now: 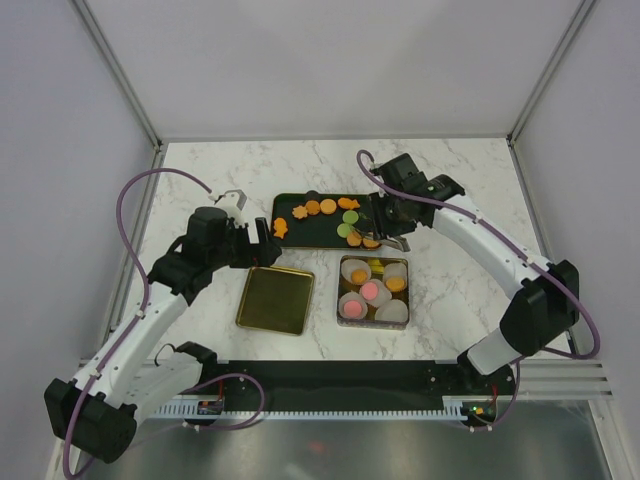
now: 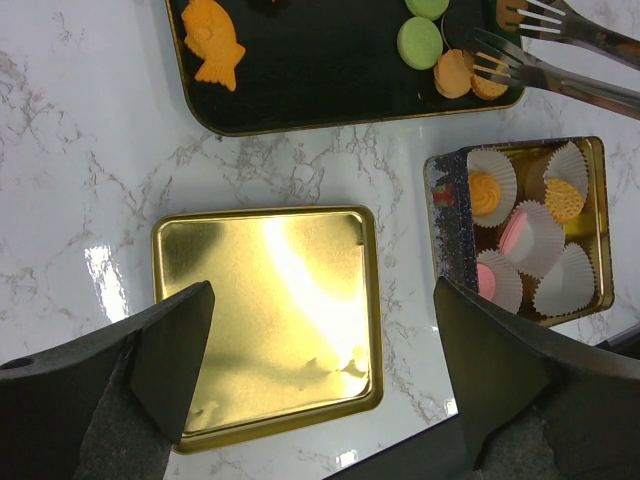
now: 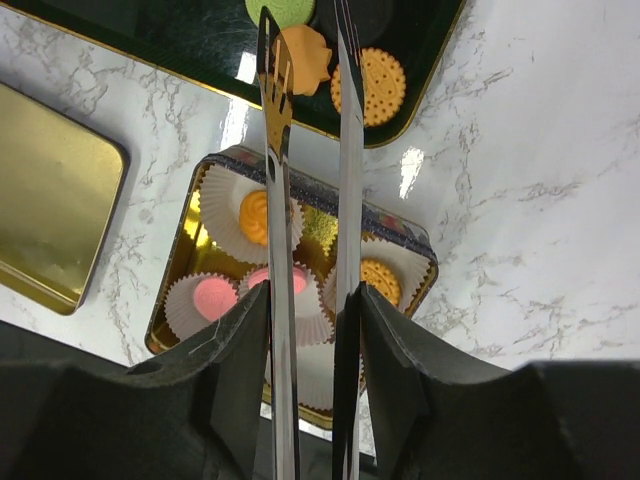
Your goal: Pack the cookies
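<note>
Several cookies lie on the dark tray [image 1: 318, 236]: an orange fish [image 1: 281, 228], round orange ones [image 1: 328, 205] and a green one [image 1: 344, 230]. My right gripper [image 1: 392, 212] is shut on metal tongs [image 3: 345, 150]. The tong tips straddle an orange flower cookie [image 3: 305, 58] at the tray's near right corner, beside a round biscuit [image 3: 370, 87]. The open tin [image 1: 340, 290] holds white paper cups with pink [image 1: 369, 290] and orange [image 1: 396, 283] cookies. My left gripper [image 1: 262, 240] is open and empty, above the gold lid [image 2: 260, 330].
The gold lid [image 1: 275, 298] lies open side up to the left of the tin. The tin [image 2: 598, 200] stands just in front of the tray [image 2: 330, 100]. White walls enclose the marble table on three sides.
</note>
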